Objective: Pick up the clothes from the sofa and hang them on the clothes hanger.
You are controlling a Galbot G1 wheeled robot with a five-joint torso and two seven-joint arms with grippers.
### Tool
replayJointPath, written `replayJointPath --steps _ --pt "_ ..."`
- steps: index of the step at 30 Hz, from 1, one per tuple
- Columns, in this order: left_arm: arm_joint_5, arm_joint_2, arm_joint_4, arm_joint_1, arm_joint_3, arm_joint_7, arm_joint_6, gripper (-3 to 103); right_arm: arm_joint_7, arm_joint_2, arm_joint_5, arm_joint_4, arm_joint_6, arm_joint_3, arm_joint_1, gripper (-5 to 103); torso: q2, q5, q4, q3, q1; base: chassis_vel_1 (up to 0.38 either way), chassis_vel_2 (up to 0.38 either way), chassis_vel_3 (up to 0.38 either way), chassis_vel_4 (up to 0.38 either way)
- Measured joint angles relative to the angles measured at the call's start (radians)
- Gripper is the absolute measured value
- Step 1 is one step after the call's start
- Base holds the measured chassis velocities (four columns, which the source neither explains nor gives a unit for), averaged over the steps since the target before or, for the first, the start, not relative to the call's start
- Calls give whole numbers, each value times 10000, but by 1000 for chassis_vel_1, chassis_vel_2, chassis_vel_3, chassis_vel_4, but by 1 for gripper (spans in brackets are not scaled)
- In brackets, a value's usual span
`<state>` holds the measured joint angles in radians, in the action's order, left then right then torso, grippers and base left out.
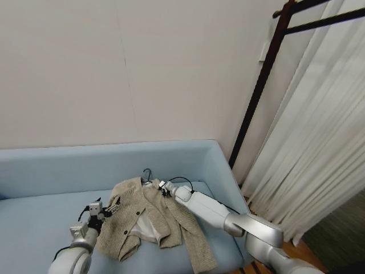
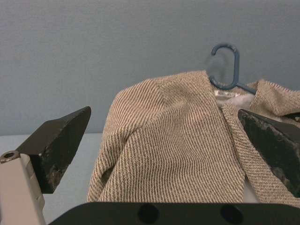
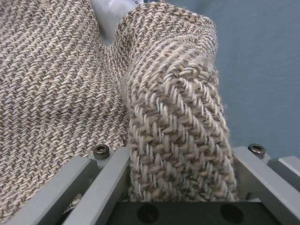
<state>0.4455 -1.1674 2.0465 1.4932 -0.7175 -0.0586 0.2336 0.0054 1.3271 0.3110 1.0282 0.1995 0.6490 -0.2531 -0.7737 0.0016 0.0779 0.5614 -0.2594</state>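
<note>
- Our right gripper [image 3: 180, 187] is pinching a thick fold of the beige knitted cardigan [image 1: 171, 220]. In the right wrist view the weave fills the gap between its grey fingers [image 3: 105, 185].
- Our left gripper [image 2: 164, 112] is spread wide. Its dark fingers [image 2: 58, 143] stand either side of the cardigan's shoulder and, as far as we can see, do not touch it.
- In the head view the right gripper sits at the collar, just beside the thin blue hanger hook [image 2: 227, 63]. The left gripper sits at the garment's left edge, near the sleeve.
- The cardigan lies open on the seat of the pale blue fabric sofa [image 1: 57, 171]. The hook comes out at the collar and points toward the backrest.
- The tall dark brown clothes rack [image 1: 259, 91] stands beyond the sofa's right end, well apart from the garment, beside long white curtains [image 1: 325, 142].
- We judge this to be the pick-up step: one hold is made and the collar end is already being lifted.
- The next move calls for the left jaws to close on the shoulder. After that we need an even lift, so the knit does not slide off its hanger, with the hook kept free for the rack's upper bar.
</note>
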Motion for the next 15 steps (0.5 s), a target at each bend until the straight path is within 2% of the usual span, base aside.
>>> replayJointPath --steps 3,5,12,15 --pt "5 39 34 32 4 -8 5 100 284 -189 -217 360 -145 -199 -185 12 0 0 1 0 0 0 0 0 0" --pt "9 101 97 115 5 -12 11 100 710 -561 -517 1189 -339 -604 -561 12 0 1 0 0 0 0 0 0 0" --pt "14 154 346 346 -38 -59 22 100 1104 -1212 -1491 2698 -768 -1444 -1201 12 0 1 0 -1 0 0 0 0 0" --pt "24 183 697 611 -142 -152 23 100 1205 -1504 -2171 3492 -1073 -2121 -1505 12 0 0 -1 -1 0 0 0 0 0"
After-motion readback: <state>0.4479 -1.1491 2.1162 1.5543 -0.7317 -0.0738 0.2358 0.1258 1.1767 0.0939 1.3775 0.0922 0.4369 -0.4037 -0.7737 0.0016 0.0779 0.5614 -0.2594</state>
